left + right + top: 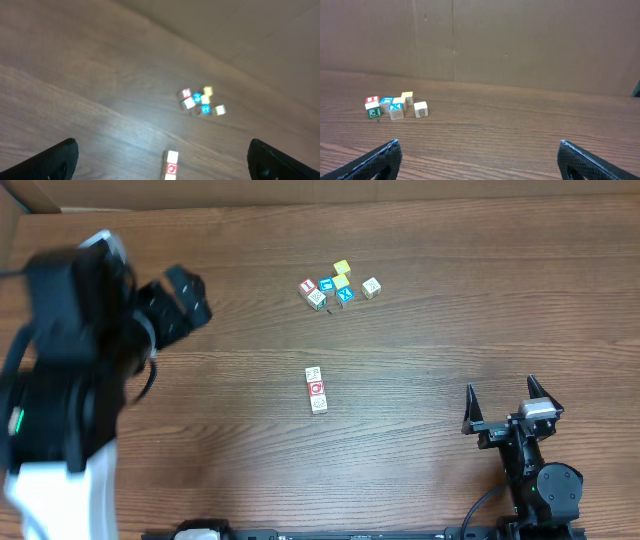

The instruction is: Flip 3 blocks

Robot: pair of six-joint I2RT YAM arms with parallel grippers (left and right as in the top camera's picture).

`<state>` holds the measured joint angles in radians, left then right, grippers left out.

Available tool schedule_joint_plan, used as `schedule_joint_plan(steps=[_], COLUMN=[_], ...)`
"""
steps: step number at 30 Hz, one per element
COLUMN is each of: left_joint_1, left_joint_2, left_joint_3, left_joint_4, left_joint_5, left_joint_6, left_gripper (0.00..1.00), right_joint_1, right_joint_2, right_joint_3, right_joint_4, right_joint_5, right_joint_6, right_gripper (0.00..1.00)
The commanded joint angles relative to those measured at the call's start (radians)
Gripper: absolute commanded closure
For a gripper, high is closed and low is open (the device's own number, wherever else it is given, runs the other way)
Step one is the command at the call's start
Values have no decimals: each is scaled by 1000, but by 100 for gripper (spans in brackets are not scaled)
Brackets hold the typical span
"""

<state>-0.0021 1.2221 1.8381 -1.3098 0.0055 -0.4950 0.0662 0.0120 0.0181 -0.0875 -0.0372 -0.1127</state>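
Overhead: three cream blocks (316, 389), red-ringed middle.

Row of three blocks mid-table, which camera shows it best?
Overhead: the row of three blocks lies whole and unobstructed. Left wrist catches it blurred, cut off at the frame's bottom. Right wrist misses it.
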Motion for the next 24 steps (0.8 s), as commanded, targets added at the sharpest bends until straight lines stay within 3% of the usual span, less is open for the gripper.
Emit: schedule_joint_plan(steps=[1,11,15,19,24], left_joint_1=[-31,-45,-45,-45,-45], left_joint_2=[-116,-584,-788,-966,-1126], left_joint_3=[-74,-541,-752,-933,-1158], left_joint_4=[-3,23,132,352,798], left_joint_5=[-24,-73,-121,-128,-111], left_joint_6=[32,39,39,39,39], left_gripper=[0,0,0,0,0], right_joint_1=[2,2,2,2,2], right_joint_2=[-9,-9,-9,-9,-9], right_joint_3=[-10,-10,-10,-10,-10], right_joint_4=[6,6,6,6,6], right_joint_5=[-2,-2,-2,-2,-2], right_joint_6=[-8,-8,-8,-8,-8], right_gripper=[0,0,0,0,0])
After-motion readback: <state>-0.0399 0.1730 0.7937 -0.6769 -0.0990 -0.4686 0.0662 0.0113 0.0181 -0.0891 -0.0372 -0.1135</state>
